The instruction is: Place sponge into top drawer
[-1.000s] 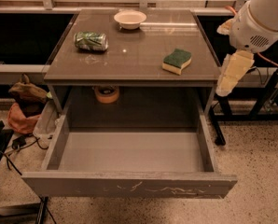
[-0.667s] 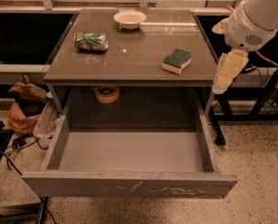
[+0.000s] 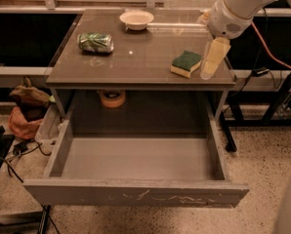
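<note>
The sponge, green on top with yellow foam below, lies on the right side of the brown table top. The gripper hangs down from the white arm at the upper right, just right of the sponge over the table's right edge, apart from it. The top drawer is pulled wide open below the table; its grey front panel shows white scratches and its inside holds nothing.
A crushed green can sits on the left of the table and a white bowl at the back centre. A tape roll lies under the top. Bags and cables are on the floor left; black frame legs stand right.
The gripper has moved left, from beside the table's right edge to just right of the sponge. The sponge and drawer have not moved.
</note>
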